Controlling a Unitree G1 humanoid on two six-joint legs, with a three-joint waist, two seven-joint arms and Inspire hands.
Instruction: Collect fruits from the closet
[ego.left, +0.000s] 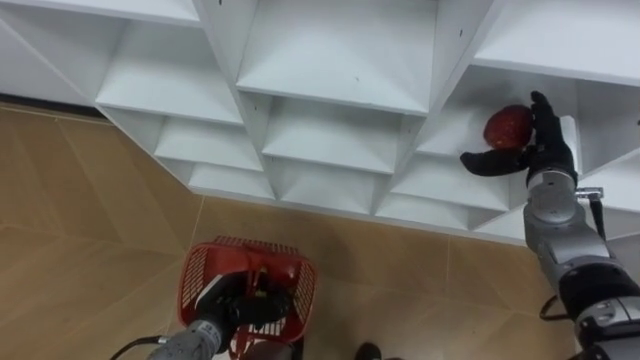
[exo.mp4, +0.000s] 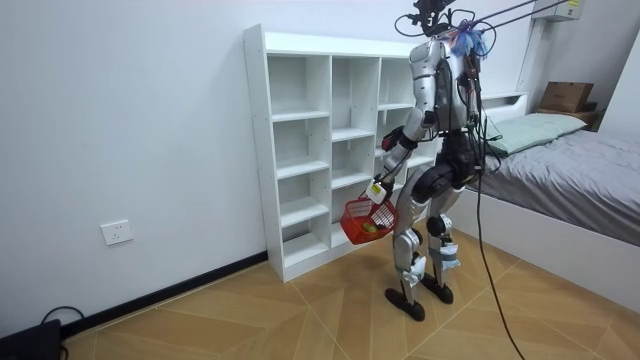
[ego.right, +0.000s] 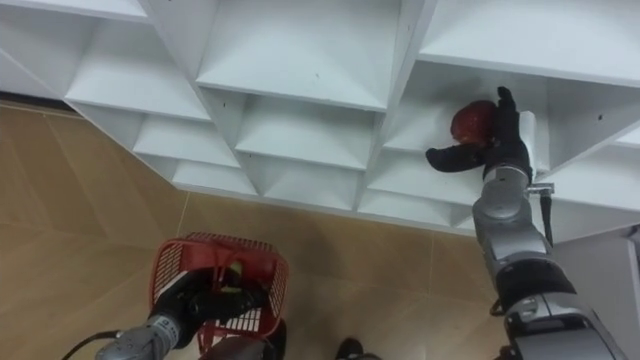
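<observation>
A dark red fruit (ego.left: 507, 126), round like an apple, lies on a shelf in the right column of the white closet (ego.left: 330, 60). My right hand (ego.left: 545, 148) is open at the fruit: its straight fingers stand against the fruit's right side and the thumb sticks out to the left below it. My left hand (ego.left: 240, 308) hangs low by my side, shut on the handle of a red wire basket (ego.left: 205, 270). Something small and yellow lies in the basket. In the room view I stand upright facing the closet (exo.mp4: 300, 150), holding the basket (exo.mp4: 360, 220) at thigh height.
The other closet compartments in view hold nothing. Wooden floor (ego.left: 90, 220) runs up to the closet's base. A bed (exo.mp4: 570, 160) with a cardboard box (exo.mp4: 565, 95) behind it stands close at the room view's right.
</observation>
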